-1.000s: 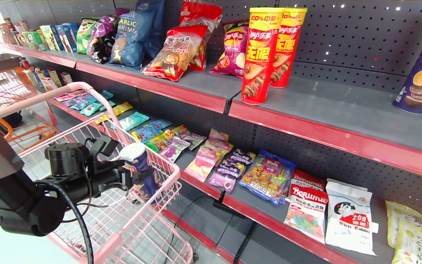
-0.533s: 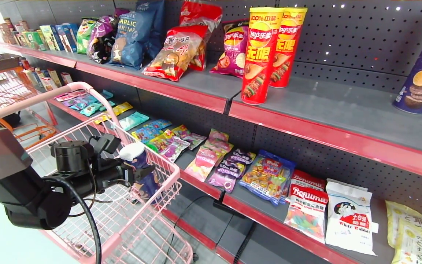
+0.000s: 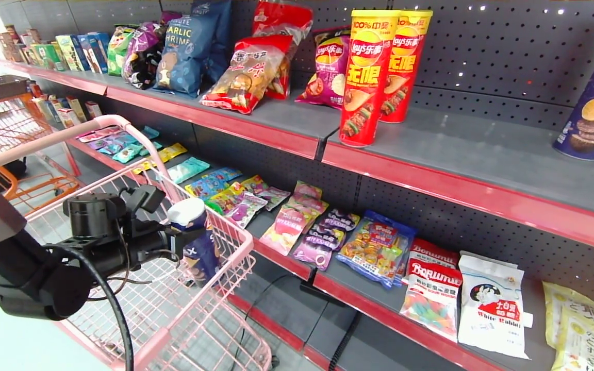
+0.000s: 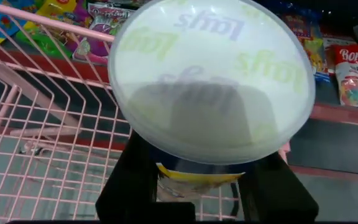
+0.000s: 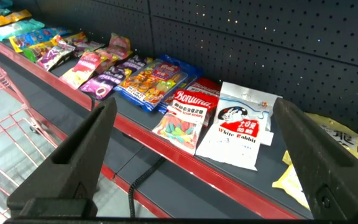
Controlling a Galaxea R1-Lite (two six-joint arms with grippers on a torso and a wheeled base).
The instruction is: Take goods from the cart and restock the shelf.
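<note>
A dark blue chips can (image 3: 201,252) with a white lid (image 3: 186,208) stands upright inside the pink cart (image 3: 236,233), at its front corner. My left gripper (image 3: 190,241) is shut on the can just below the lid. In the left wrist view the lid (image 4: 213,81) is close up, with the can (image 4: 194,174) between the black fingers (image 4: 129,186) and the cart's wire floor below. My right gripper (image 5: 194,168) is open, nothing between its fingers, above the lower shelf's candy bags (image 5: 185,118).
On the upper shelf (image 3: 457,149) stand two red chips cans (image 3: 366,77), a blue can (image 3: 593,98) at the far right, and snack bags (image 3: 245,72) to the left. Bare shelf lies between the red and blue cans. An orange cart (image 3: 3,123) stands at the far left.
My left arm has shifted slightly with the can in its grip; the can sits a little more upright and slightly higher. The shelf goods have not moved.
</note>
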